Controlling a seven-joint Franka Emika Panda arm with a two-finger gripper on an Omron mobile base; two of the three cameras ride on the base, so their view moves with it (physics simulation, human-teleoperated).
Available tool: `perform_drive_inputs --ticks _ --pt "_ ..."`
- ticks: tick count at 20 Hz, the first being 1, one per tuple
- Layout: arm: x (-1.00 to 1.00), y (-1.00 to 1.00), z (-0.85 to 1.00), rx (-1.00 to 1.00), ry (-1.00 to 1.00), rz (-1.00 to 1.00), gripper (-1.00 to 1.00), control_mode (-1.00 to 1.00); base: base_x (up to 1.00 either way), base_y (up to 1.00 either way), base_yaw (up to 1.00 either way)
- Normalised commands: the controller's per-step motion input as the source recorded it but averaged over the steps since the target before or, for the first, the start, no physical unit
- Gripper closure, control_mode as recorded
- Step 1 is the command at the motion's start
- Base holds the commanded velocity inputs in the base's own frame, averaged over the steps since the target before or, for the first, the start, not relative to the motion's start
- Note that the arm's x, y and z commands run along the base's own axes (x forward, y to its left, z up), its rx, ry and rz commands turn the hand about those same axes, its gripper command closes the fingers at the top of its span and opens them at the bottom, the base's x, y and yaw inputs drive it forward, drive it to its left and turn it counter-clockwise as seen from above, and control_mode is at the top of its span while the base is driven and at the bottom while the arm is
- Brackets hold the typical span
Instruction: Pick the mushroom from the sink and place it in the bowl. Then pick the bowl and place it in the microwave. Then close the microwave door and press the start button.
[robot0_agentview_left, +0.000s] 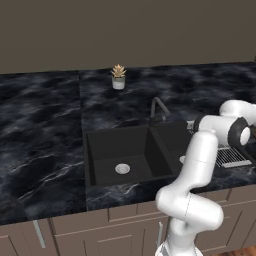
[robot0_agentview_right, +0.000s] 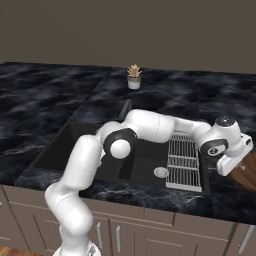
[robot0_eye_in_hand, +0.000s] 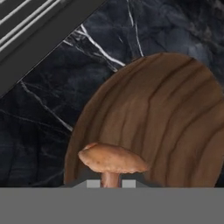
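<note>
In the hand view, the mushroom (robot0_eye_in_hand: 113, 159), with a tan-orange cap and a reddish stem, sits between my fingertips just above the dark brown wooden bowl (robot0_eye_in_hand: 170, 113). My gripper (robot0_eye_in_hand: 110, 183) is shut on its stem. In the right base view my white hand (robot0_agentview_right: 233, 154) hangs over the counter to the right of the black sink (robot0_agentview_right: 60, 150), with the bowl's (robot0_agentview_right: 248, 173) edge showing under it at the frame's right border. The sink (robot0_agentview_left: 92, 155) has a round silver drain (robot0_agentview_left: 122, 168) and a dark curved faucet (robot0_agentview_left: 158, 108). The microwave is out of view.
A metal drying rack (robot0_agentview_right: 183, 160) covers the sink's right basin, beside the bowl. A small potted plant (robot0_agentview_left: 118, 76) stands at the back of the dark marble counter (robot0_agentview_left: 40, 130). Cabinet fronts (robot0_agentview_left: 115, 235) run below the counter edge.
</note>
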Motion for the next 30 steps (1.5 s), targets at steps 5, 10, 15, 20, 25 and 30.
perform_drive_inputs --ticks 5,10,15,20,25,30 --pt "0.00 -0.04 -0.36 0.02 0.00 0.01 1.00 -1.00 0.00 0.00 0.00" --pt "0.07 -0.01 -0.16 0.00 0.01 0.00 -1.00 -1.00 0.00 0.00 0.00" --pt "0.05 0.00 0.14 0.01 0.01 0.00 -1.00 -1.00 0.00 0.00 0.00" --pt "-0.09 0.29 0.42 -0.02 0.00 0.00 -1.00 -1.00 0.00 0.00 0.00" --pt "-0.14 0.89 0.01 -0.07 0.05 -0.01 -1.00 -1.00 0.00 0.00 0.00" --pt "0.00 0.31 -0.19 -0.06 0.00 -0.06 -1.00 -1.00 0.00 0.00 0.00"
